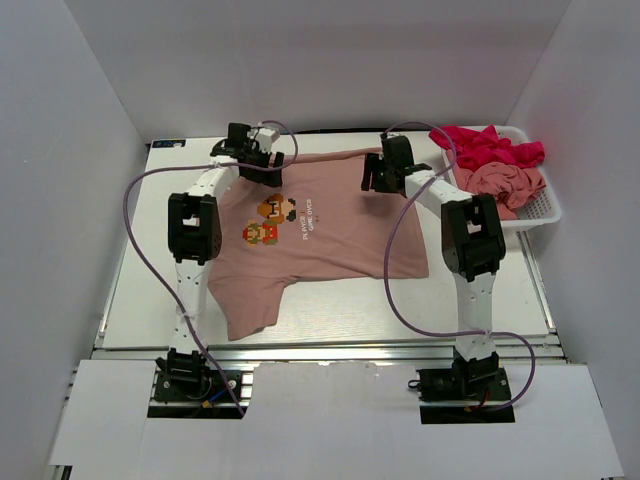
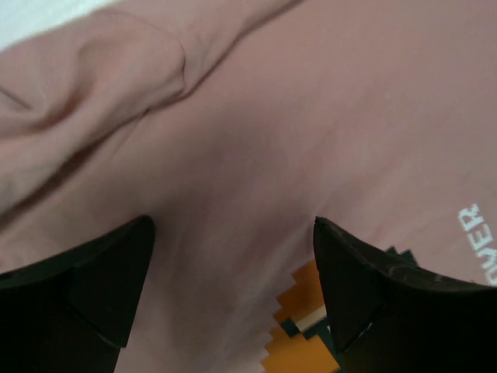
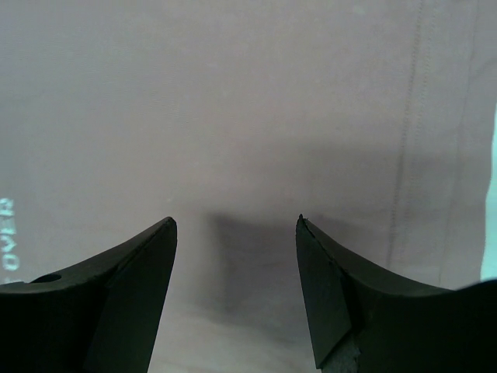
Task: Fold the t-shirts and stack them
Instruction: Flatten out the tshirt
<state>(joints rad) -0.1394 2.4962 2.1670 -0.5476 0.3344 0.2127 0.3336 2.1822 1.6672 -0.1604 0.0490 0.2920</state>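
Observation:
A salmon-pink t-shirt [image 1: 330, 235] with a pixel-art chest print [image 1: 270, 220] lies spread out on the table. My left gripper [image 1: 266, 163] hovers over its far left part, open, with bare pink fabric [image 2: 256, 155] between the fingers, a creased sleeve fold [image 2: 93, 85] beyond them and the orange print [image 2: 307, 342] by the right finger. My right gripper [image 1: 380, 172] is over the far right part of the shirt, open and holding nothing. Its view shows smooth fabric [image 3: 233, 116] and a stitched hem [image 3: 408, 155]. A magenta-red t-shirt [image 1: 488, 148] and another pink one [image 1: 505, 184] sit in the basket.
The white mesh basket [image 1: 540, 212] stands at the table's far right corner, just right of my right arm. One sleeve [image 1: 250, 310] of the spread shirt reaches toward the near left. White walls close in the table on three sides.

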